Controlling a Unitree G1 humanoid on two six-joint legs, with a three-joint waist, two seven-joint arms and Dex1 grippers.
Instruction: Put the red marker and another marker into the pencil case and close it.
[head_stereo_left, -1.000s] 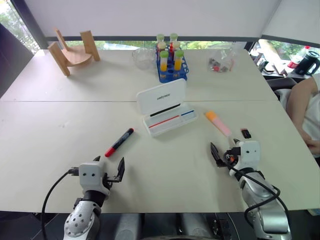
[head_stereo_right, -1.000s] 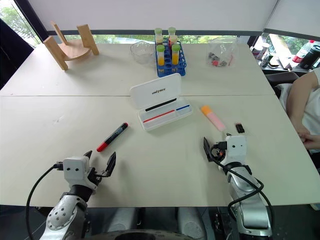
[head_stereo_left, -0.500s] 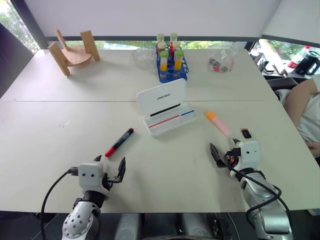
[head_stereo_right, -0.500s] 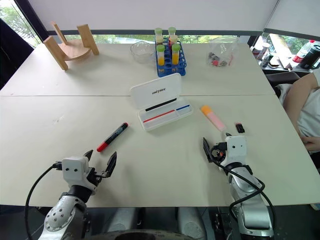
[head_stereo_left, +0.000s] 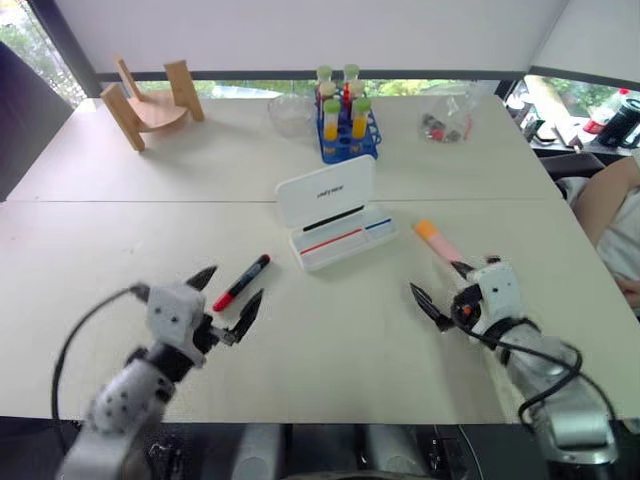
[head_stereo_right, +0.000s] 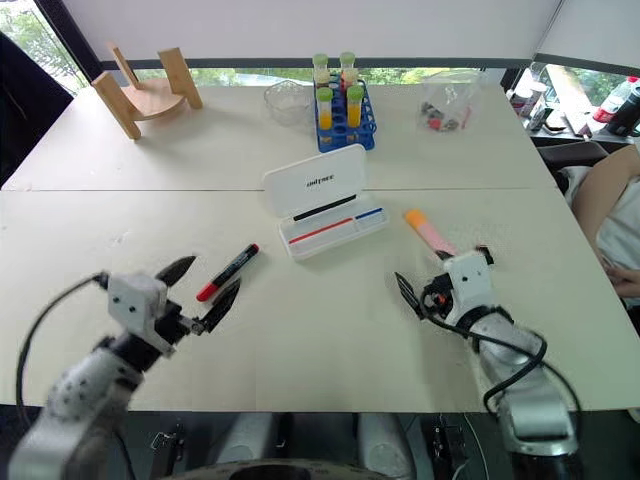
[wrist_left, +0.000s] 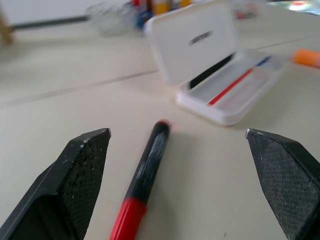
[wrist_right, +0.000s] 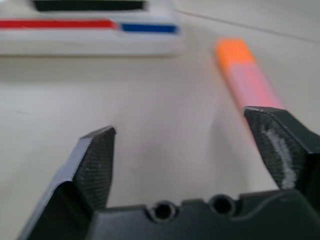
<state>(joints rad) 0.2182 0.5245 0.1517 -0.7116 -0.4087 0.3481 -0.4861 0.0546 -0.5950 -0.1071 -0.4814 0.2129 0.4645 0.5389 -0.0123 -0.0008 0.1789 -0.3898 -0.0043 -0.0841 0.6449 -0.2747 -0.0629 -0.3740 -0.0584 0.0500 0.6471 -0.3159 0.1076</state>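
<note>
Red marker (head_stereo_left: 240, 283) lies just beyond the left gripper (head_stereo_left: 228, 305), fingers spread; right gripper (head_stereo_left: 440, 290), likewise spread, hovers beside the pink marker (head_stereo_left: 436, 241).

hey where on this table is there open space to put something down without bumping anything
Bare room lies on the near table between the left gripper and right gripper, and left of the red marker up toward the wooden stand. It is crowded around the open pencil case, the tube rack and the pink-and-orange marker.
</note>
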